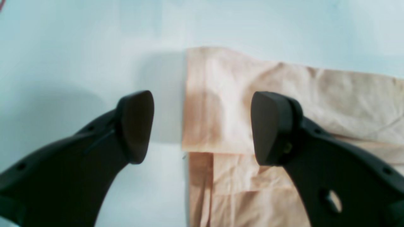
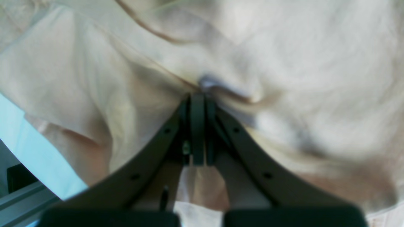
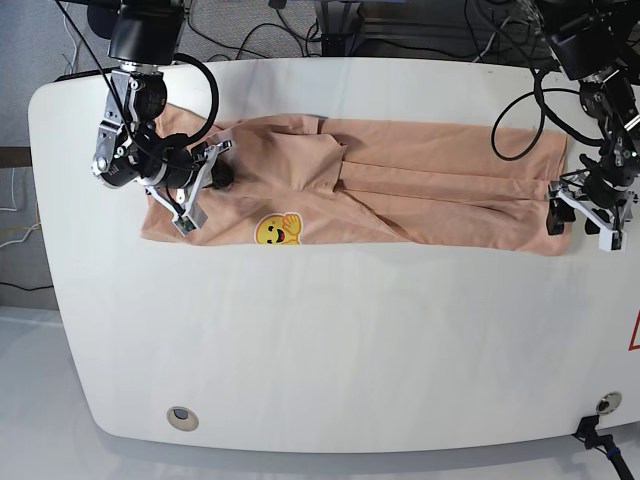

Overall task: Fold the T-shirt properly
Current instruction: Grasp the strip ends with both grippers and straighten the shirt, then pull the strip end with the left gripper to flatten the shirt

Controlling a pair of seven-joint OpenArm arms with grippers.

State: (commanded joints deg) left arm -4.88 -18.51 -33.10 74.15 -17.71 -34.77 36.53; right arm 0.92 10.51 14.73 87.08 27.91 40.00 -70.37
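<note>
At three o'clock on the table (image 3: 320, 350), the left gripper (image 1: 202, 127) hangs with its jaws spread wide, holding nothing, over the edge of the T-shirt (image 3: 400, 190); one pad (image 1: 137, 126) is above bare tabletop, the other above folded peach cloth. Over at nine o'clock, the right gripper (image 2: 197, 97) has its jaws pressed together on a bunched fold of the same shirt. The garment lies stretched in a long band across the table's twelve o'clock half, its yellow smiley print (image 3: 277, 231) facing up just beside the right gripper
</note>
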